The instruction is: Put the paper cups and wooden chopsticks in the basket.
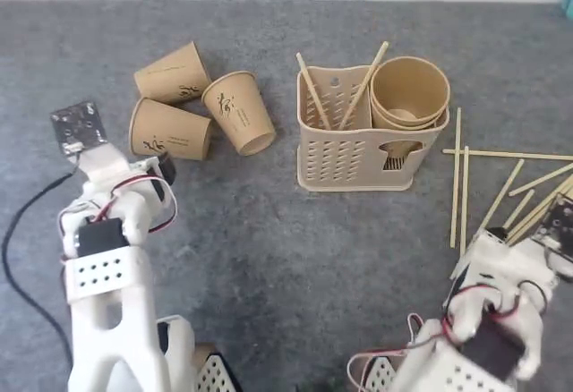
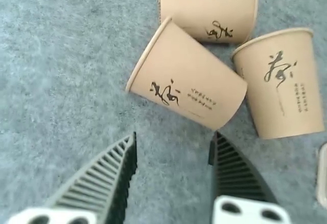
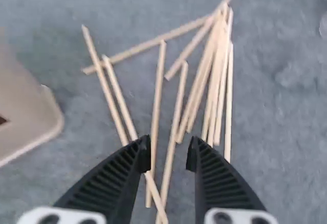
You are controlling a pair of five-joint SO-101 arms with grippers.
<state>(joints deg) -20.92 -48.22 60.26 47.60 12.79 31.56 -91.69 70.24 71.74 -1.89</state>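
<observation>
From above we see the basket holding stacked cups and 2 chopsticks. Wrist views add the jaws: left gripper partly open, empty, near 3 fallen paper cups — right gripper slightly parted above loose chopsticks.

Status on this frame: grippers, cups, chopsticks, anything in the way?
Left gripper open, empty, just short of three tipped paper cups. Right gripper open over loose chopsticks. Basket holds stacked cups and two chopsticks. Nothing blocking.
</observation>
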